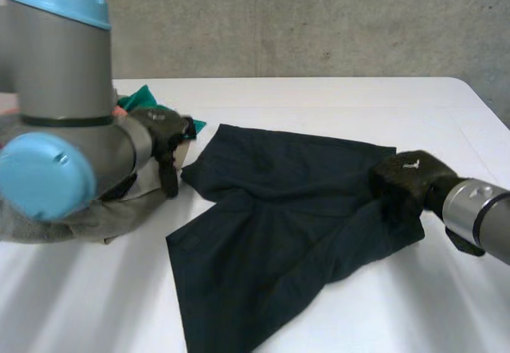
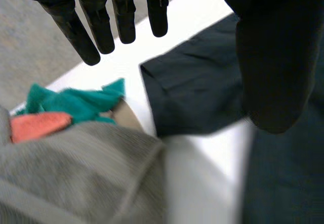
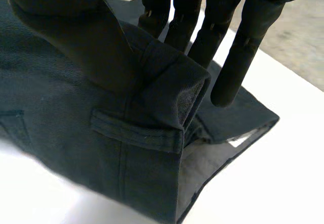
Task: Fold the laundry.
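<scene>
Grey-jointed and capped in light blue, the left arm (image 1: 60,114) looms closest in the head view, and the left robot hand (image 1: 163,142) at its end hangs just beside one leg corner of the dark shorts (image 1: 279,225). Its fingers (image 2: 101,29) are straight and slightly spread with the thumb well apart from them, and nothing is held between. The hemmed leg of the shorts lies below the fingertips and thumb; whether they touch it I cannot tell. Under the palm, on the side away from the thumb, sits a heap of laundry: a grey cloth (image 2: 76,178) nearest, with a teal cloth (image 2: 76,102) and an orange cloth (image 2: 38,125) tucked behind it. The shorts lie spread on the white table (image 1: 319,98) between the two robot hands, with the waistband at the right robot hand (image 1: 410,179). That robot hand is pinching the waistband: its thumb presses on top of a raised fold of the cloth while its fingers (image 3: 238,67) reach down behind the fold, so the band bunches between them. A belt loop (image 3: 134,133) shows just past the thumb, and the inside of the waistband gapes open beside the fingertips.
</scene>
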Available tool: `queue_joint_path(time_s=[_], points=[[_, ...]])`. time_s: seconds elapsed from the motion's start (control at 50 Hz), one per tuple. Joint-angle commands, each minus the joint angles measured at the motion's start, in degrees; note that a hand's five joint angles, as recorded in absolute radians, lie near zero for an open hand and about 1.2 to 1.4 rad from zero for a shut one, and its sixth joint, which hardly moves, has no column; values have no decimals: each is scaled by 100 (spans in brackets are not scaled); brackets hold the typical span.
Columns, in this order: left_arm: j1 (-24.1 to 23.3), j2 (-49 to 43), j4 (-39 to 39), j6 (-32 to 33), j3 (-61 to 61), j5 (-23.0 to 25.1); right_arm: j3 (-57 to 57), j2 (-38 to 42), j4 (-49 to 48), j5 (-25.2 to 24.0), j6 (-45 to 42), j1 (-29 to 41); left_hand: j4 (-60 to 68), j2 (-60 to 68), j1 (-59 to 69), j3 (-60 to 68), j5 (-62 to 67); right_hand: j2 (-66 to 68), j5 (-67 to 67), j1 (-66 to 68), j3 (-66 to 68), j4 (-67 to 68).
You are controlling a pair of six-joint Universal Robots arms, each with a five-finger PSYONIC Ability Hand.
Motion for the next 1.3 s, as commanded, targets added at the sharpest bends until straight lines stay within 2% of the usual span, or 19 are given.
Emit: queue_joint_path(time_s=[0.02, 0.18, 0.42, 0.46, 0.58, 0.6, 0.64, 0.68, 0.7, 0.76, 0.84, 0.9, 0.92, 0.98, 1.0, 1.04, 1.14, 1.24, 1.3], points=[[-655, 1500, 310, -312, -2419, 183, -364, 328, -208, 713, 1650, -14, 150, 98, 142, 124, 177, 1300, 1194, 1557, 1202, 1154], [-1385, 1721, 987, -462, -3396, 113, -373, 407, -296, 960, 1713, 47, 217, 165, 210, 192, 244, 1300, 1194, 1557, 1202, 1154], [-1736, 491, 680, -989, -3010, 51, -293, 398, -331, 1004, 1616, -5, 268, 216, 260, 242, 295, 1300, 1194, 1557, 1202, 1154], [-1798, 324, 697, -1059, -2861, 8, -302, 416, -339, 1004, 1598, -49, 819, 767, 811, 793, 846, 1300, 1194, 1557, 1202, 1154], [-1939, 104, 759, -1033, -2675, -89, -355, 486, -313, 1013, 1572, -111, 957, 905, 949, 931, 984, 1300, 1194, 1557, 1202, 1154], [-1948, 78, 776, -1024, -2649, -115, -364, 504, -305, 1013, 1572, -120, 1157, 1105, 1150, 1132, 1184, 1300, 1194, 1557, 1202, 1154], [-1974, -63, 882, -998, -2570, -256, -390, 521, -278, 1013, 1572, -120, 2616, 2564, 2608, 2591, 2643, 1300, 1194, 1557, 1202, 1154], [-1974, -142, 934, -972, -2508, -370, -390, 487, -252, 1004, 1563, -120, 4747, 4695, 4739, 4722, 4774, 1300, 1194, 1557, 1202, 1154], [-1965, -186, 969, -946, -2473, -510, -390, 469, -217, 987, 1555, -128, 6423, 6370, 6415, 6397, 6449, 1300, 1194, 1557, 1202, 1154], [-1948, -169, 979, -866, -2464, -678, -416, 407, -112, 943, 1450, -137, 6439, 6387, 6432, 6414, 6466, 1300, 1194, 1557, 1202, 1154], [-1886, 24, 891, -621, -2569, -599, -233, 170, 380, 601, 590, -181, 6439, 6387, 6432, 6414, 6466, 1300, 1194, 1557, 1202, 1154], [-1816, 340, 637, -348, -2859, -319, 127, -85, 1196, -32, -1060, -435, 6439, 6387, 6432, 6414, 6466, 1300, 1194, 1557, 1202, 1154], [-1746, 541, 505, -208, -3043, -126, 355, -181, 1721, -294, -2022, -627, 6439, 6387, 6432, 6414, 6466, 1300, 1194, 1557, 1202, 1154], [-1640, 788, 311, 38, -3272, 165, 664, -208, 2549, -428, -3459, -919, 6439, 6387, 6432, 6414, 6466, 1300, 1194, 1557, 1202, 1154], [-1588, 876, 232, 213, -3377, 287, 778, -165, 2987, -420, -4308, -1050, 6439, 6387, 6432, 6414, 6466, 1300, 1194, 1557, 1202, 1154], [-1579, 886, 170, 372, -3405, 376, 744, -103, 3158, -350, -4737, -1095, 6439, 6387, 6432, 6414, 6466, 1300, 1194, 1557, 1202, 1154], [-1430, 649, 179, 724, -3089, 289, 95, 257, 2562, -34, -3441, -674, 6439, 6387, 6432, 6414, 6466, 1300, 1194, 1557, 1202, 1154], [-1061, 140, 389, 865, -1713, -141, -678, 731, 1597, 99, -1737, -305, 6439, 6387, 6432, 6414, 6466, 1300, 1194, 1557, 1202, 1154], [-858, -124, 644, 883, -981, -221, -943, 925, 1086, 186, -1303, -173, 6439, 6387, 6432, 6414, 6466, 1300, 1194, 1557, 1202, 1154]])
